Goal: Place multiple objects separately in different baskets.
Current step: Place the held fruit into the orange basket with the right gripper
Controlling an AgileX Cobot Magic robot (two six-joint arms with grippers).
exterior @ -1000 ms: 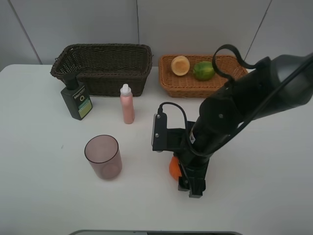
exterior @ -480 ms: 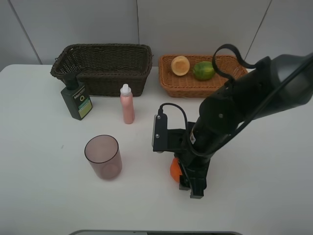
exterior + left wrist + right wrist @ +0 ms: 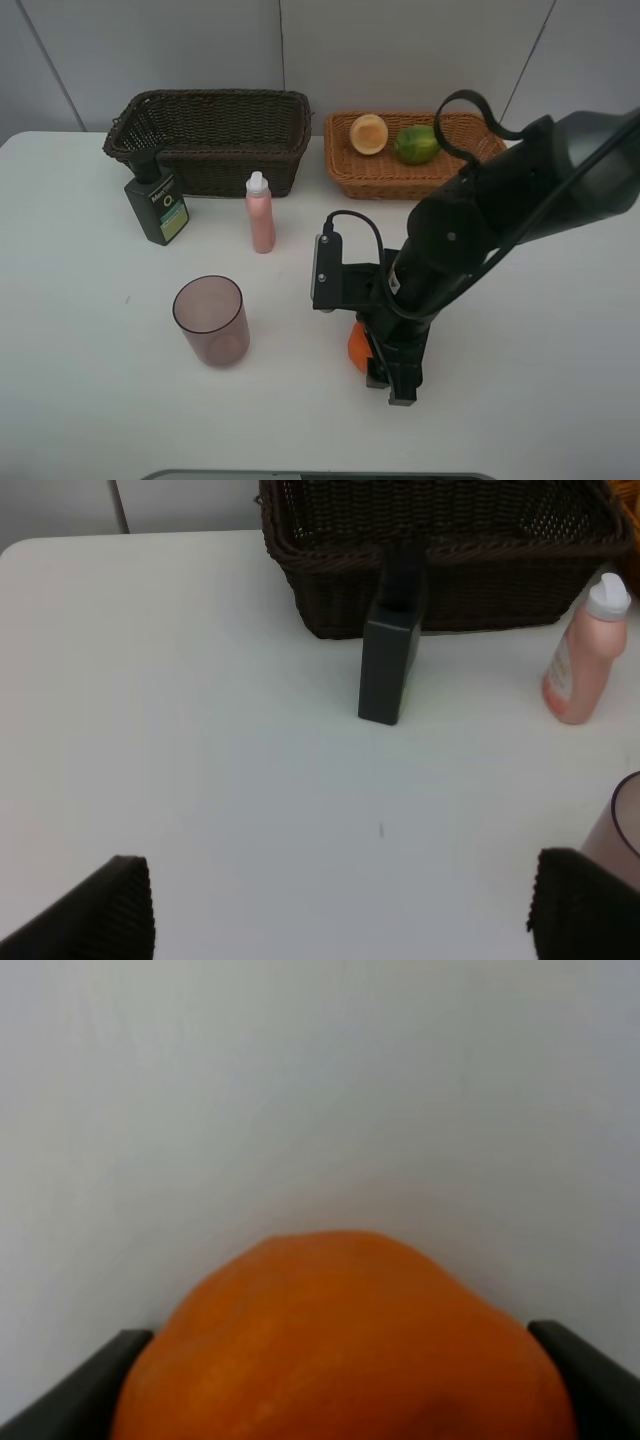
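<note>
My right gripper (image 3: 378, 362) is low on the table at front centre, its fingers against both sides of the orange fruit (image 3: 356, 345), which fills the lower middle of the right wrist view (image 3: 340, 1340). The peach-like fruit (image 3: 368, 133) and the green fruit (image 3: 417, 145) lie in the light tan basket (image 3: 400, 185). The dark brown basket (image 3: 210, 100) holds nothing that I can see. The dark green pump bottle (image 3: 157, 208), the pink bottle (image 3: 261, 215) and the mauve cup (image 3: 210, 320) stand on the table. My left gripper (image 3: 340, 910) is open and empty, short of the pump bottle (image 3: 388, 675).
The white table (image 3: 80, 380) ends at a grey wall behind the baskets. The right arm's black cable loops above the tan basket's right end (image 3: 465, 100). In the left wrist view the pink bottle (image 3: 585, 665) and the cup's rim (image 3: 628, 820) show to one side.
The right gripper has shifted very slightly around the orange fruit. Nothing else has moved.
</note>
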